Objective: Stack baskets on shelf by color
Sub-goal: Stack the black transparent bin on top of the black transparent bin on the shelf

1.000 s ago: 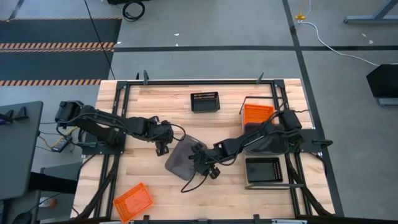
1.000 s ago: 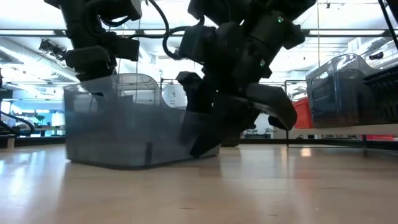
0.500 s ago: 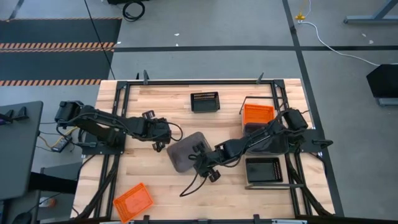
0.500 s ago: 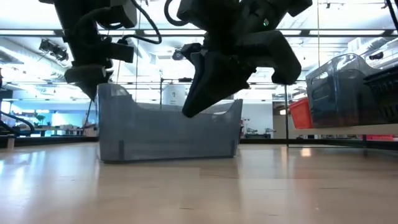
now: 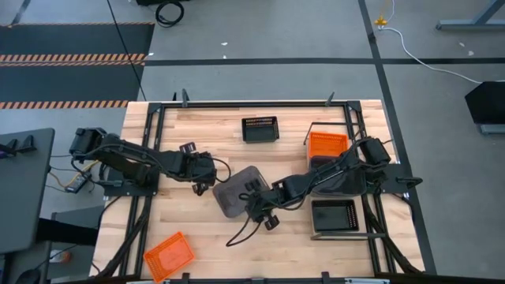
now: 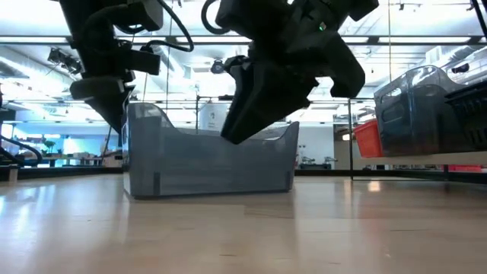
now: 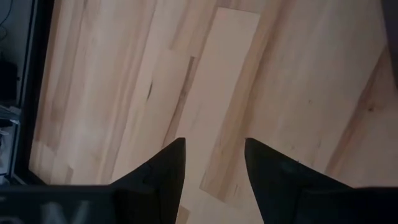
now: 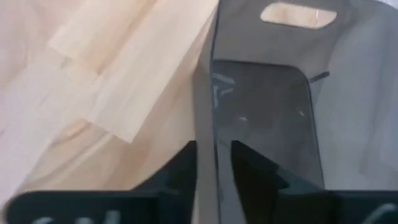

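Note:
A solid dark grey basket [image 5: 235, 192] stands flat on its bottom at the table's middle, also seen in the low view [image 6: 209, 164]. My right gripper [image 5: 255, 199] is slightly open around its near-right wall. My left gripper [image 5: 203, 181] is open just to the basket's left, and only bare wood shows between its fingers [image 7: 214, 168]. On the shelf [image 5: 341, 233] at the right sit an orange basket [image 5: 326, 144], stacked grey baskets [image 5: 338, 180] and a black basket [image 5: 334, 214]. One black basket [image 5: 259, 128] rests on the far tabletop, and an orange one [image 5: 169, 254] on the near left. My right gripper [image 8: 211, 168] straddles the rim of the grey basket's side wall [image 8: 205, 118], with one finger [image 8: 252, 168] inside the basket and the other outside. It comes from above, slanting down from the table's right. The basket stays level with its bottom on the table.
Dark metal frame rails run along the table's left [image 5: 146, 150] and right [image 5: 371, 189] sides. Bare wood lies between the grey basket and the near edge. A cable [image 5: 245, 233] trails from my right arm over the table.
My right gripper has carried the grey basket a little toward the far right and turned it. The basket was level a second ago and still sits level on the table. My left gripper has drawn slightly away, toward the table's left.

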